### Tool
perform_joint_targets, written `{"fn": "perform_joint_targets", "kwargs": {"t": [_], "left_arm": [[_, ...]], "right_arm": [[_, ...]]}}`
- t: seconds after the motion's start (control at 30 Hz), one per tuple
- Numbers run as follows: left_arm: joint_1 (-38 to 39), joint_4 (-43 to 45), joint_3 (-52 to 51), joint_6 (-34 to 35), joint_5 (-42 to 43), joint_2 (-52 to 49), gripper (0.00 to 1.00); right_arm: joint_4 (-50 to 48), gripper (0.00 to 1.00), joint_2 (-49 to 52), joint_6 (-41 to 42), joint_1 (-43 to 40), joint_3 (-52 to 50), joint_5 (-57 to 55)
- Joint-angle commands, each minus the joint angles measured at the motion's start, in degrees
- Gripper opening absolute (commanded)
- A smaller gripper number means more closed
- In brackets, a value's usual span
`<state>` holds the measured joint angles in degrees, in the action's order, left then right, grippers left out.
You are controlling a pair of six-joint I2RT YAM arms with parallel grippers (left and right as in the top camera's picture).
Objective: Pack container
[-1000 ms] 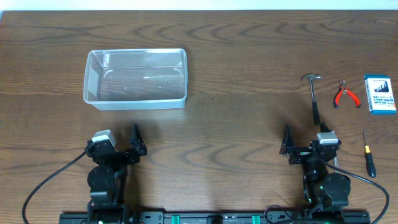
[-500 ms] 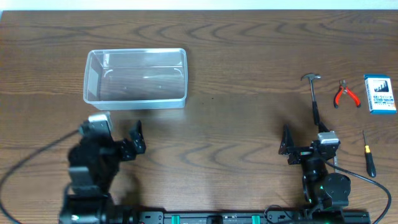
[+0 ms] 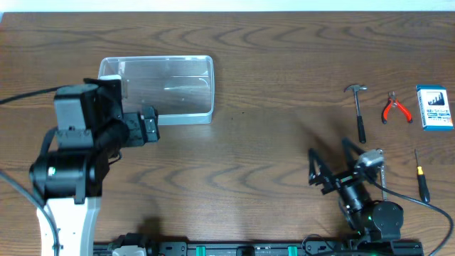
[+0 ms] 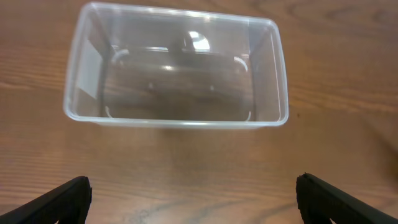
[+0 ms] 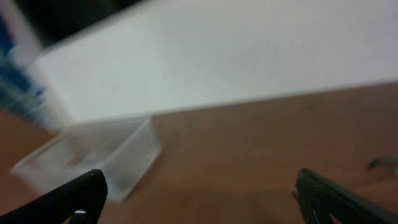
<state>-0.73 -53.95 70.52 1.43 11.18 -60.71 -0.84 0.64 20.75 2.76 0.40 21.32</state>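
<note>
The container (image 3: 170, 89) is a clear, empty rectangular tub at the back left of the table. My left gripper (image 3: 138, 126) hangs just in front of its near wall, raised off the table. In the left wrist view the container (image 4: 177, 74) fills the upper half, and my left gripper (image 4: 193, 202) stands wide open with nothing between its fingers. My right gripper (image 3: 328, 160) is held well above the table at the front right, open and empty, pointing left. The right wrist view is blurred; it shows the container (image 5: 87, 162) far off to the left and my right gripper (image 5: 199, 199) open.
A hammer (image 3: 359, 110), red-handled pliers (image 3: 395, 108) and a small blue box (image 3: 434, 108) lie at the right. A screwdriver (image 3: 421, 178) lies near the right edge, beside the right arm. Bare wood lies between the container and the tools.
The left arm has risen from its rest at the front and swung forward to the container's near side. The right arm has started to tilt and turn left. Both grippers stay open.
</note>
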Motion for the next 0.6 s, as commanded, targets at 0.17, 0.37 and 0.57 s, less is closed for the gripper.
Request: {"fn": "perform_joint_targets", "kwargs": {"t": [0.17,0.37,0.57], "left_arm": [[-0.3,-1.1,3.5,-1.9,1.2,-1.0,0.98],[-0.5,0.0,4.2,-1.8,1.1,-1.0,0.98],[-0.5,0.0,4.2,-1.6,1.1,-1.0,0.98]], "right_arm": [[2.3,0.99,-0.2,1.9,0.2,1.1,19.2],[4.7,0.99,5.6,-8.3,0.3,13.1,14.5],[13.2,0.99,27.3,-14.3,0.4,35.5,11.0]]}}
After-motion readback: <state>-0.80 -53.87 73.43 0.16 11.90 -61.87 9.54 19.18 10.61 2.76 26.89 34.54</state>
